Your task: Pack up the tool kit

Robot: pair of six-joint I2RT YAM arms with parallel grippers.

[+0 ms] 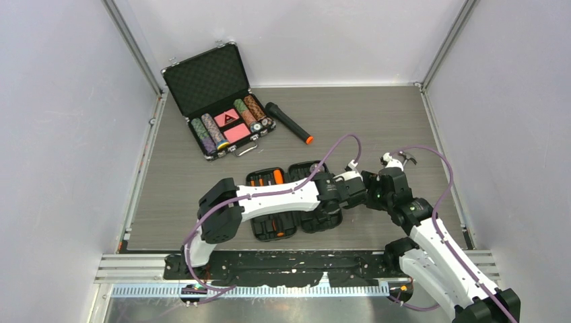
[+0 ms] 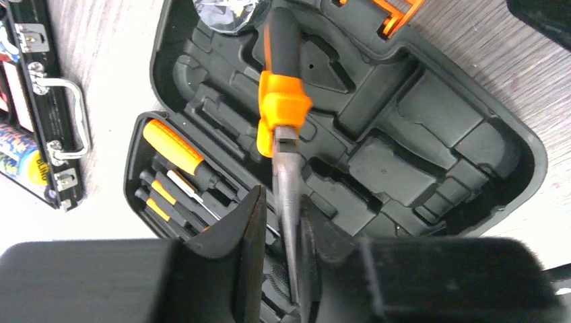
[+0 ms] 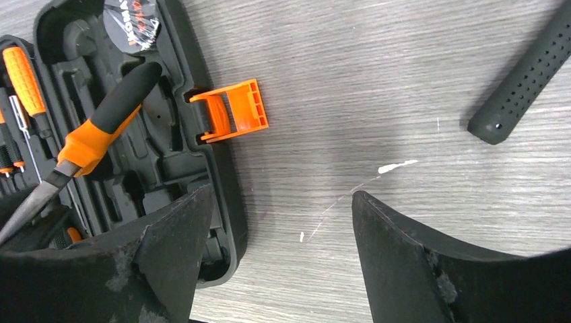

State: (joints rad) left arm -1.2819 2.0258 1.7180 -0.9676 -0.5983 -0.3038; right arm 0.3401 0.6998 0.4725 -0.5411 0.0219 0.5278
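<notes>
Broadly, by size, we list:

1. Grey wood-grain table (image 1: 377, 121), walled on three sides.

2. Metal-edged chip case (image 1: 215, 101), lid up, at the far left corner.

3. Tool kit case (image 2: 471, 128): black, opened flat near the table's front edge, under the left arm. Its two halves lie side by side, and each half's long axis runs from near to far in the top view. The left half carries tools; the right half shows mostly bare moulded slots.

4. Left gripper (image 2: 279, 208): jaws narrow, clamped on the metal nose of the pliers (image 2: 283, 108), above the open case.

5. Right gripper (image 3: 279, 202): jaws wide with nothing between them, over bare table just beside the case's right rim.

6. Black flashlight (image 1: 288, 122), lying near the chip case, with its orange tip towards the near right.

7. Pliers, as above: the long axis runs straight out from the left wrist, nose at the fingers, with the orange collar and black handles pointing away over the right half's slots. We cannot tell whether they touch the case.

8. Black dimpled tool handle (image 3: 532, 74), on the table apart from the case.

9. Orange-handled screwdriver (image 2: 172, 145), seated in the left half, lying diagonally.

10. Orange latch (image 3: 232, 118), swung out from the case's rim over the table.
</notes>
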